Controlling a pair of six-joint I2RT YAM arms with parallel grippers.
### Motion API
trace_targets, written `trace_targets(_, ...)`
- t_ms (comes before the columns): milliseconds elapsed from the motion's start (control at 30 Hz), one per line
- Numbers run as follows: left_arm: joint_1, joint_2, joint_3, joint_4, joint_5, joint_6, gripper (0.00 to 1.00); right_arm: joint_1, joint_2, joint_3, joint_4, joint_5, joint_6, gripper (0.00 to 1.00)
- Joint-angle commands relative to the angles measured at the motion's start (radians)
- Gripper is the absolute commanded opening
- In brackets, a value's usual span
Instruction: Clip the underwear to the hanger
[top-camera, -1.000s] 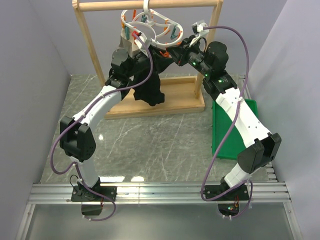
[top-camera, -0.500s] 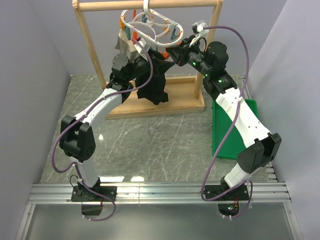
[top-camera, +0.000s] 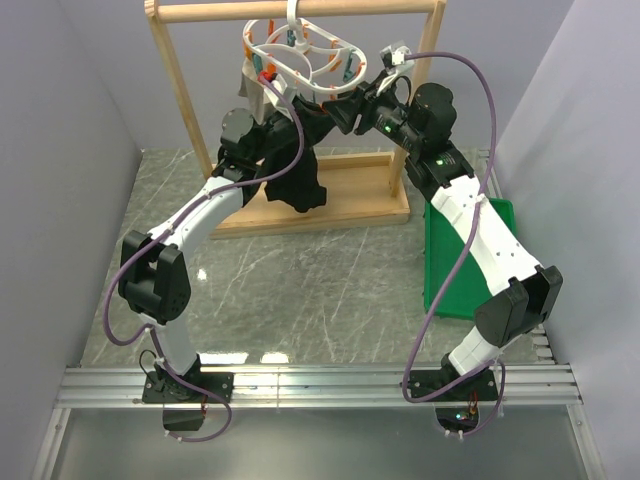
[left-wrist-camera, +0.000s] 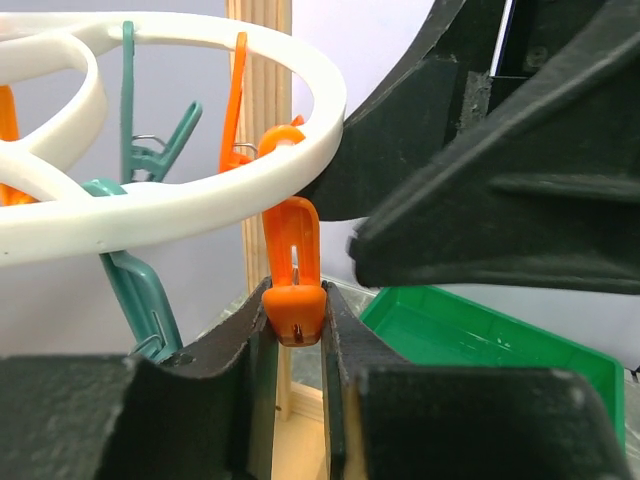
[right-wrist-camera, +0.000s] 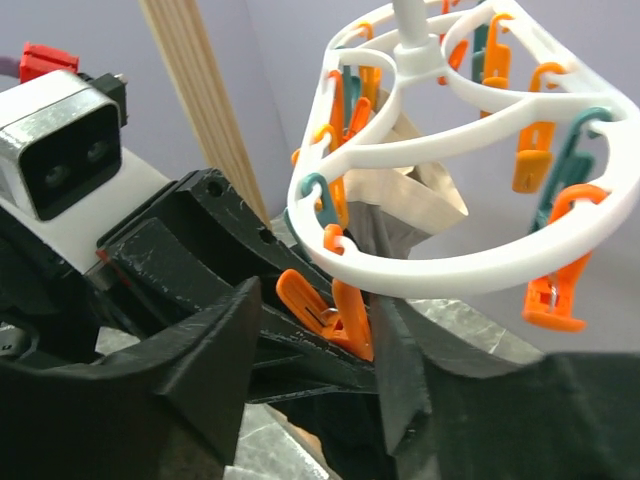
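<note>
The white hanger (top-camera: 322, 84) hangs from the rack's top bar, ringed with orange and teal pegs. My left gripper (top-camera: 290, 100) is just under its near rim. In the left wrist view it (left-wrist-camera: 293, 302) is shut on the lower end of an orange peg (left-wrist-camera: 293, 265) that hangs from the rim (left-wrist-camera: 200, 215). My right gripper (top-camera: 342, 108) is close on the right, its jaws wide apart (right-wrist-camera: 315, 345) around that peg (right-wrist-camera: 345, 310) and the left fingers. The black underwear (top-camera: 297, 180) hangs below both grippers; its fabric (right-wrist-camera: 540, 420) lies against my right finger. What holds it is hidden.
The tall wooden rack (top-camera: 180, 80) stands at the back on a wooden base (top-camera: 340, 205). A grey-beige garment (top-camera: 252, 85) is pegged at the hanger's left side. A green tray (top-camera: 470, 260) lies on the right of the marble-patterned table (top-camera: 300, 290).
My left gripper has stayed at the hanger's near rim and closed on the orange peg. The underwear swung right, then back. The right arm has barely moved.
</note>
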Motion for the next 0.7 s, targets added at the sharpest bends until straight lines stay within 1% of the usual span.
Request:
trace_targets(0, 0.005, -0.05, 0.001, 0.053, 0.028, 0.005, 0.11, 0.004, -0.026, 0.014, 0.041, -0.039, -0.003, 0.56)
trace_targets(33, 0.005, -0.052, 0.001, 0.05, 0.031, 0.008, 0.11, 0.006, -0.025, 0.014, 0.042, -0.032, -0.003, 0.58)
trace_targets(233, 0.003, -0.052, 0.012, 0.033, 0.042, 0.017, 0.11, 0.023, 0.012, 0.074, -0.013, 0.025, -0.024, 0.6)
trace_targets(367, 0.003, -0.045, 0.032, 0.016, 0.053, 0.026, 0.11, 0.044, 0.02, 0.074, -0.037, 0.047, -0.063, 0.61)
trace_targets(600, 0.003, -0.044, 0.041, 0.012, 0.062, 0.034, 0.11, 0.061, 0.034, 0.087, -0.07, 0.102, -0.1, 0.61)
trace_targets(633, 0.002, -0.042, 0.042, 0.01, 0.063, 0.035, 0.11, 0.063, 0.035, 0.088, -0.071, 0.108, -0.103, 0.6)
trace_targets(667, 0.002, -0.044, 0.042, 0.009, 0.065, 0.037, 0.11, 0.064, 0.035, 0.091, -0.073, 0.12, -0.104, 0.57)
